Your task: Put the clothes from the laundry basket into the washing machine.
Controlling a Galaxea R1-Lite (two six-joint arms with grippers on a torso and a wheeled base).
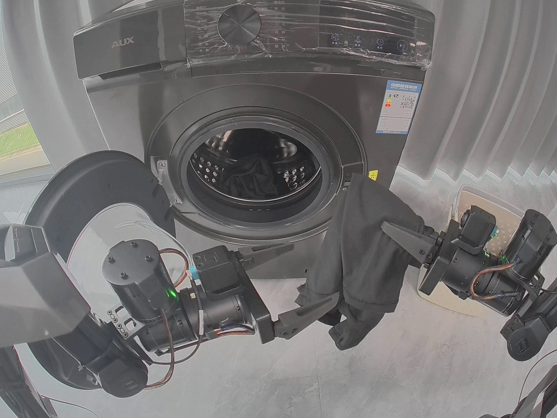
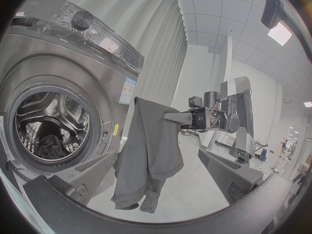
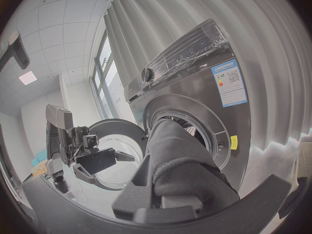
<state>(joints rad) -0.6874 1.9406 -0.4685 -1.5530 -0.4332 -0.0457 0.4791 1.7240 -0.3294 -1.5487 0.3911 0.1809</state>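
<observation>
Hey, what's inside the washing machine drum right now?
One dark garment lies bunched low in the drum, bare perforated metal around it. Anything under it is covered. The grey garment in the right claw hangs outside.

Right gripper (image 3: 156, 182) clamped on a dark garment (image 3: 182, 160); the cloth bunches over the fingers (image 3: 133, 189) and hides part of the washer (image 3: 195, 111) opening (image 3: 195, 130) behind it. Contact between cloth and opening: cannot tell. Washer door (image 3: 113, 130) swung fully open. Left gripper (image 3: 115, 171) farther off, in front of the door, jaws spread, nothing between them. Dial (image 3: 147, 74) on the top panel. Blue label (image 3: 231, 85) and a small yellow sticker (image 3: 234, 142) on the front. Pale curtain (image 3: 195, 23) behind the washer, window (image 3: 104, 65) beside it.
</observation>
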